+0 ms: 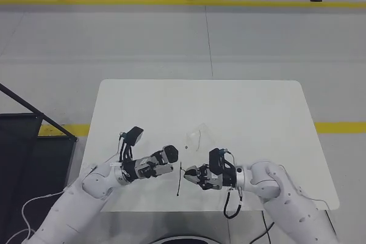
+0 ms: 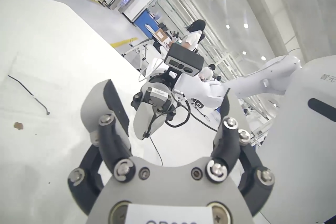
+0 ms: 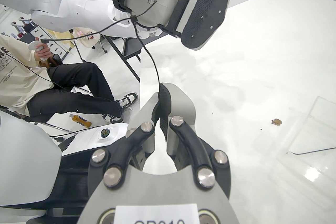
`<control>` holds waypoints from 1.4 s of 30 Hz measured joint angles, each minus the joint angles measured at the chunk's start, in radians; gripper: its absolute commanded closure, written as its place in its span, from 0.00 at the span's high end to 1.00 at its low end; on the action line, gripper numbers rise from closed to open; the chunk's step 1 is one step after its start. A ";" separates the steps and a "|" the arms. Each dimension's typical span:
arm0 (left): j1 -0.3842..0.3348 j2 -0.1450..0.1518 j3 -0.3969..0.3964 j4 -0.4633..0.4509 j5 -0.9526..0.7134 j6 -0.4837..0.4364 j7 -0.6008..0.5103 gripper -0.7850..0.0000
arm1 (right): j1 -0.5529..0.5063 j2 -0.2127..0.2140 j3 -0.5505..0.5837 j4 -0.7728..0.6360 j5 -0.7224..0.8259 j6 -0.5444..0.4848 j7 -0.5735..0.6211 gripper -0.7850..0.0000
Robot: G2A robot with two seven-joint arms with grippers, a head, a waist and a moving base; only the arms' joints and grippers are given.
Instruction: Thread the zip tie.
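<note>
Pads of right tool (image 3: 160, 104) pressed shut on tie (image 3: 149, 57), a thin black strand gripped partway along. From above, right tool (image 1: 186, 174) at about 6 o'clock on the white worktop (image 1: 262, 122), near its front edge, pointing toward 9 o'clock. Tie (image 1: 179, 180) running from 12 to 6 o'clock across the fingertips, a short piece above the grip and a longer piece below. From the left wrist, right tool (image 2: 145, 133) seen head-on, tie (image 2: 156, 151) trailing from its tips.

At 10 o'clock of the right tool, close by: left tool (image 1: 172, 152), pointing toward 3 o'clock and facing it. Fingers (image 2: 111, 104) spread wide, empty. Dotted black pads (image 3: 204, 17) clear in the right wrist view, near the tie's far end.

Farther out, at 12 o'clock of the right tool: clear plastic (image 1: 200, 135) lying on the worktop, with a second black strand (image 2: 29, 92) on it. Small brown speck (image 2: 18, 125) on the worktop just beside that plastic.
</note>
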 measured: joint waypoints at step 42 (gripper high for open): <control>-0.054 -0.016 0.011 0.063 -0.069 0.048 -0.116 0.00 | 0.040 0.005 -0.044 0.039 0.097 -0.034 -0.014 0.00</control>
